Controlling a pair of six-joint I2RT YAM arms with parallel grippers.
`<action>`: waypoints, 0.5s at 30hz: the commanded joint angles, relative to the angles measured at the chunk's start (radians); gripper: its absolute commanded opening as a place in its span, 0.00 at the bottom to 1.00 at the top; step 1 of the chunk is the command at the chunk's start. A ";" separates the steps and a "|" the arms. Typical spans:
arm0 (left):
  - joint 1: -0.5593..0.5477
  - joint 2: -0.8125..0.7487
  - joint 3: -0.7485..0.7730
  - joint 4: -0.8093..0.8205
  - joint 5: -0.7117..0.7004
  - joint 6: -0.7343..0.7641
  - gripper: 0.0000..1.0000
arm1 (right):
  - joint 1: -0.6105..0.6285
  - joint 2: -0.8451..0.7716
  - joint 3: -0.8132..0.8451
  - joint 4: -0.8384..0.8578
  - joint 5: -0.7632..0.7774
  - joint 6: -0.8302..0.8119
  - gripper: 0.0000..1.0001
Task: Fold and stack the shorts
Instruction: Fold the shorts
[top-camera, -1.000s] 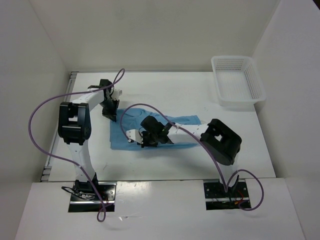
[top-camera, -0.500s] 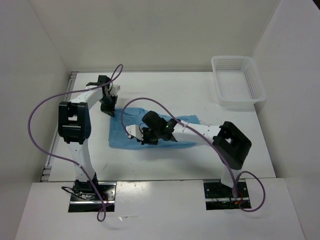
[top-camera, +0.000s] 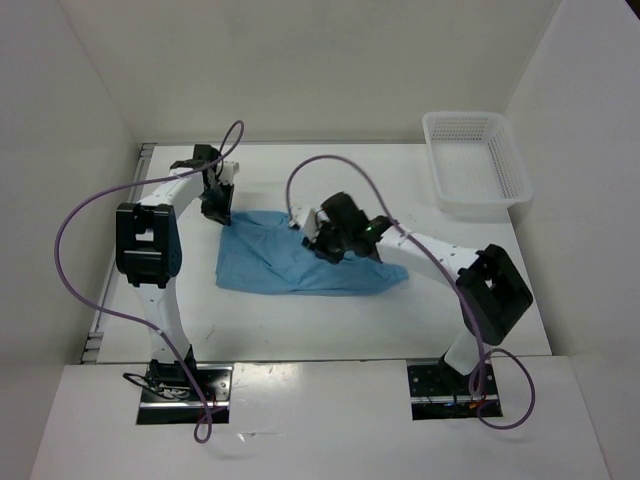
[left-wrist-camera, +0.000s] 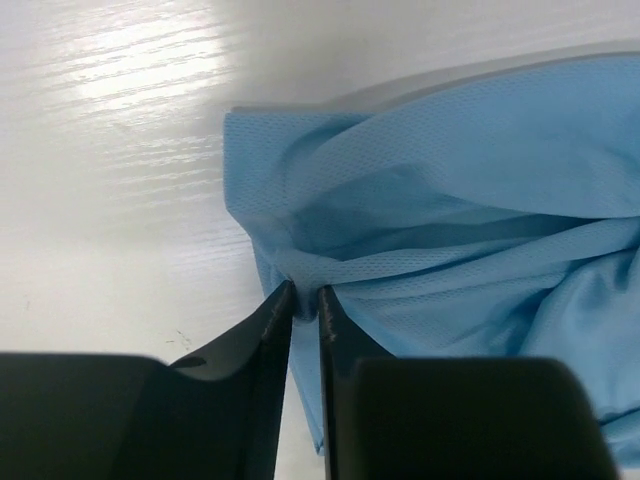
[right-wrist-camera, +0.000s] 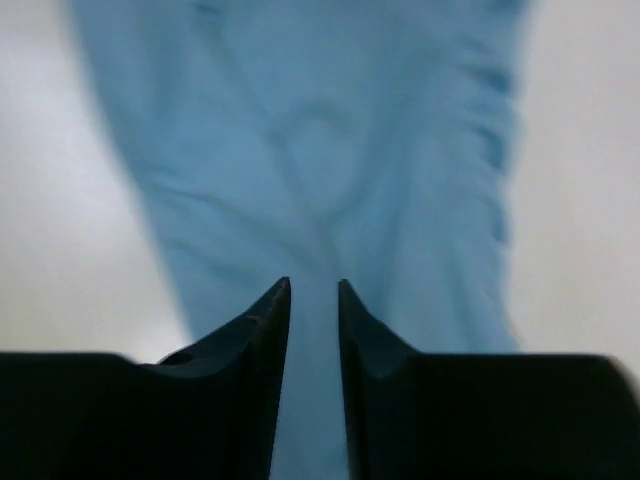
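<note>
The light sky-blue shorts (top-camera: 285, 270) lie spread on the white table, mid-left. My left gripper (top-camera: 219, 208) is at their far-left corner and is shut on a pinch of the fabric, as the left wrist view (left-wrist-camera: 305, 300) shows, with the mesh cloth (left-wrist-camera: 450, 200) bunched ahead of the tips. My right gripper (top-camera: 322, 243) is over the far middle edge of the shorts. In the right wrist view (right-wrist-camera: 313, 290) its jaws stand narrowly apart with blurred blue fabric (right-wrist-camera: 320, 150) between them and lying beyond. The drawstring is not visible.
A white plastic mesh basket (top-camera: 478, 205) stands at the table's far right corner. White walls close in the table on the left, back and right. Purple cables loop above both arms.
My right gripper has swung from the shorts' near-middle up toward the far right, leaving the fabric on the table; the shorts now spread wider to the right. My left gripper shifted slightly farther back.
</note>
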 joint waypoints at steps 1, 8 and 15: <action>0.015 0.010 -0.005 0.033 -0.018 0.004 0.24 | -0.220 -0.058 0.046 -0.011 0.076 0.179 0.34; 0.015 0.010 -0.014 0.033 -0.009 0.004 0.41 | -0.442 -0.078 -0.021 -0.054 0.050 0.348 0.88; -0.016 -0.128 0.006 -0.037 -0.020 0.004 0.45 | -0.606 -0.096 -0.139 -0.054 -0.040 0.488 0.89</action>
